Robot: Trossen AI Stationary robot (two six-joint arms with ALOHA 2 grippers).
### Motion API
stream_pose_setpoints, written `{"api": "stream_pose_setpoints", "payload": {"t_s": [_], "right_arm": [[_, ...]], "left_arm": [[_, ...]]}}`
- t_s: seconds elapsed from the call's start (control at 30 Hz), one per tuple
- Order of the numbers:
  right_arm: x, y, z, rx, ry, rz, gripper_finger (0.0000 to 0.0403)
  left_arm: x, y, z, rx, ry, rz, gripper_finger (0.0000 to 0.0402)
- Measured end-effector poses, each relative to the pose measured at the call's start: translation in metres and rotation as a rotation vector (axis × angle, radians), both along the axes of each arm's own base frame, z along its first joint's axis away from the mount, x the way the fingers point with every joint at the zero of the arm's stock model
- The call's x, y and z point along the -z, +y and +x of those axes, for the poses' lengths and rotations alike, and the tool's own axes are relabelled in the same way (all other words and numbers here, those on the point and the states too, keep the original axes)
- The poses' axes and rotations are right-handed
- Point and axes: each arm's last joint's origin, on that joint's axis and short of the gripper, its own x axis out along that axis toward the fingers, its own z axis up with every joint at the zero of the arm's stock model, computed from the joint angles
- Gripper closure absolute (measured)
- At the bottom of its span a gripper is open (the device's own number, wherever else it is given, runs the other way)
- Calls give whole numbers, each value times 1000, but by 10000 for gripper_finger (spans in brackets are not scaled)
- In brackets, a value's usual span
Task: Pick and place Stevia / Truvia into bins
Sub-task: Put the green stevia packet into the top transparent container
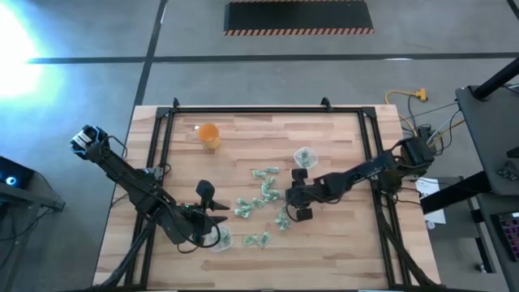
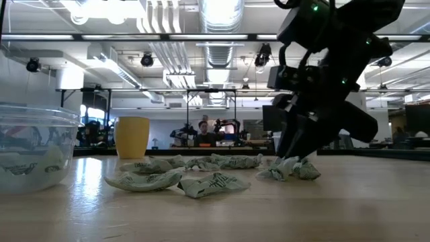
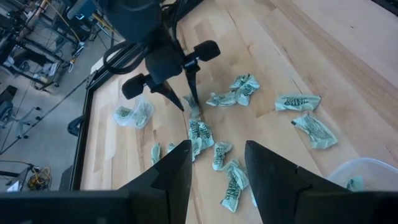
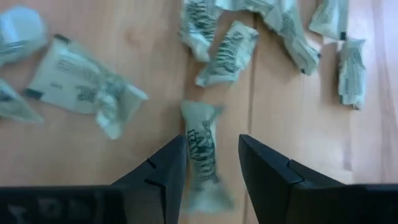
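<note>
Two bins (image 1: pixel 304 156) (image 1: pixel 220 238), one orange cup (image 1: pixel 209 135), roughly a dozen sachets (image 1: pixel 265 191) on the desk (image 1: pixel 340 235), some overlapping. Left gripper (image 1: pixel 212 219) part open and empty; right gripper (image 4: pixel 211 163) part open around a sachet (image 4: pixel 201 144).

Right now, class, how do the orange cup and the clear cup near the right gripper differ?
The orange cup is opaque; the clear cup is see-through. The clear cup holds pale green sachets; none show in the orange cup. The orange cup stands apart; the clear cup sits beside the right gripper. Both stand upright on the wooden table.

robotics lab, exposed ceiling ducts (image 2: pixel 222 13), concrete floor (image 1: pixel 81 81), wooden workbench (image 1: pixel 340 138)
</note>
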Motion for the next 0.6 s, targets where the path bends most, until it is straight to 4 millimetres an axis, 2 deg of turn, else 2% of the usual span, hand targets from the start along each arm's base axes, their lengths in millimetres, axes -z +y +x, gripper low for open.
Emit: {"api": "stream_pose_setpoints", "payload": {"t_s": [0.27, 0.6], "right_arm": [[0, -1, -1, 17, 15, 5, 276], [0, -1, -1, 12, 20, 2, 341]], "left_arm": [[0, 0, 0, 0, 0, 0, 269], [0, 0, 0, 0, 0, 0, 269]]}}
